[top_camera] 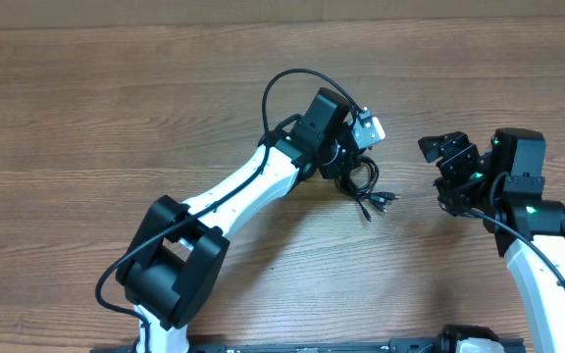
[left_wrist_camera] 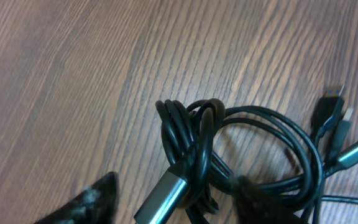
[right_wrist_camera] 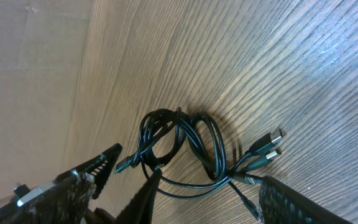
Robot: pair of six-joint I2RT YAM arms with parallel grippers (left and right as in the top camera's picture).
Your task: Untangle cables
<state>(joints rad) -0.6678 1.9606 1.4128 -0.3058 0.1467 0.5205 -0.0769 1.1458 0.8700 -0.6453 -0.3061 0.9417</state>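
Mid-table, a little right of centre: 1 small knot of cables (top_camera: pixel 365 188) on the wooden table (top_camera: pixel 116 98), directly under the left arm's wrist. Thin black cord, several loops stacked and threaded through each other. The plug ends (right_wrist_camera: pixel 271 144) fan out on the side toward the right arm, metallic tips showing. 1 silver-sleeved plug (left_wrist_camera: pixel 164 198) lies tucked against the tightest part of the bundle.

Over the knot: left gripper (left_wrist_camera: pixel 176 199), low, fingers (left_wrist_camera: pixel 101 202) apart and straddling the bundle. 1 finger appears to sit against the cord; the other stands clear of the silver plug, so nothing is clamped.

Off to the side: right gripper (top_camera: pixel 445 169), near the plug ends but apart from them, fingers wide, empty.

Handling, my judgement: light, limp, slightly springy cord that will likely come up as 1 clump if lifted by any single loop. The jacket looks smooth (may slide through a loose pinch). The plugs are the only stiff parts and the better hold. Pinch a plug body just behind the tip, or the cord right beside it, and draw it out while the other gripper pins the bundle. Grabbing across the whole stack would probably tighten the crossings. Cable count unclear; at least 2, going by the plugs.
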